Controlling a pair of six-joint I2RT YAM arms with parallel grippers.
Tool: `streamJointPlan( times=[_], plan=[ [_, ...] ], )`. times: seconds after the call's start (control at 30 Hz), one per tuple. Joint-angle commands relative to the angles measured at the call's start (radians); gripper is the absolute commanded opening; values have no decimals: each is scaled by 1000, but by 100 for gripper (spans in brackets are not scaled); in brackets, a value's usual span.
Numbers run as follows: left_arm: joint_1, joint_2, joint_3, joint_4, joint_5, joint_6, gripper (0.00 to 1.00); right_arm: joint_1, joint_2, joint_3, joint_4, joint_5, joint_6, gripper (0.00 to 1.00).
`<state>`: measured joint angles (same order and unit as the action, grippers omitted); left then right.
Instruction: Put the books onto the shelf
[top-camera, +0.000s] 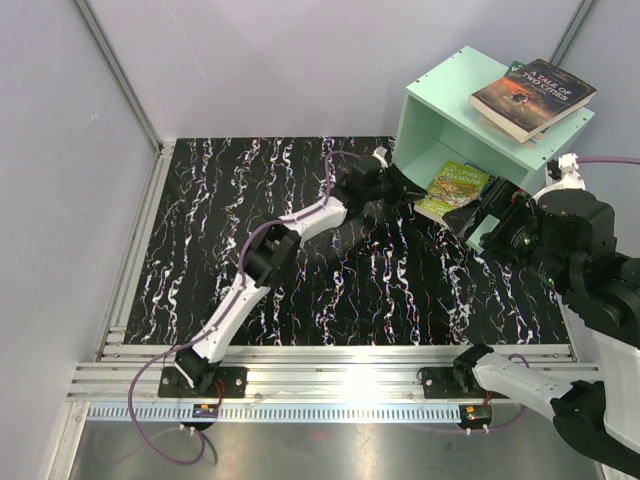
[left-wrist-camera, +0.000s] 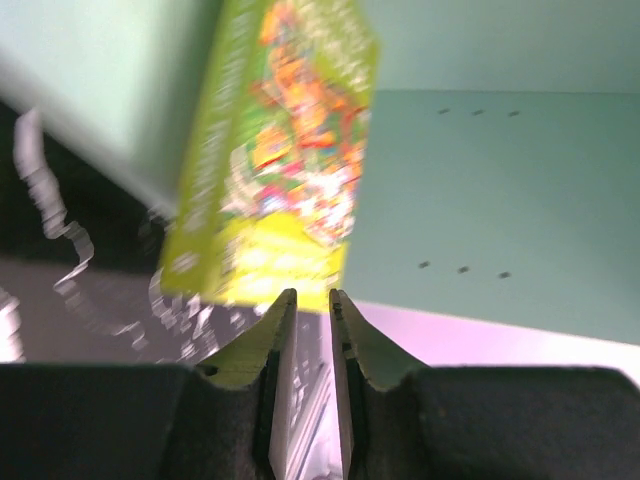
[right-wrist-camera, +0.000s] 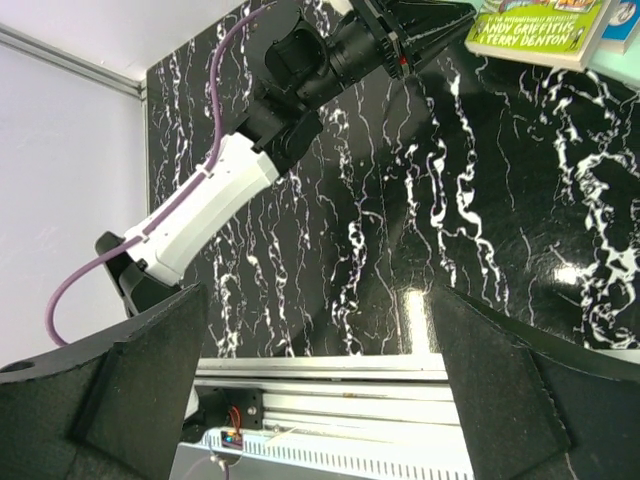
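The left claw (left-wrist-camera: 312, 292), nearly closed and empty, faces the lime-green book (left-wrist-camera: 290, 150) just ahead. It is thick, probably with some weight and fairly stiff, and best pinched at the spine.

The black, white-veined tabletop (top-camera: 350, 290) carries a mint-green shelf (top-camera: 440, 110) at its far right corner. A dark book (top-camera: 533, 93) lies stacked on the shelf's top, and a lime-green book (top-camera: 453, 188) sits partly inside its open front.

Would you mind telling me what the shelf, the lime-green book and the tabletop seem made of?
The shelf: probably painted wood, matt mint panels with small holes. The lime-green book: paperback, printed card cover, pale page edges. The tabletop: glossy black, white-veined marble look, likely laminate; it mirrors light.
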<state>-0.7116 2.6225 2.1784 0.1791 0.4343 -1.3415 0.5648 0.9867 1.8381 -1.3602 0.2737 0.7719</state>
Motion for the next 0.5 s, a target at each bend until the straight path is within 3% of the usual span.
streamJointPlan(
  times=[0.0,0.17,0.37,0.47],
  plan=[
    [-5,74,102,-9,-43,-44,21,6,13,42,-149,56,-32,100],
    [-11,105,153,8,-77,-45,21,6,33,69,-168,76,-65,100],
    [12,-76,-69,75,-258,22,20,6,50,76,-160,76,-103,100],
    [32,-68,-52,86,-259,2,20,6,55,79,-163,82,-112,100]
  ],
)
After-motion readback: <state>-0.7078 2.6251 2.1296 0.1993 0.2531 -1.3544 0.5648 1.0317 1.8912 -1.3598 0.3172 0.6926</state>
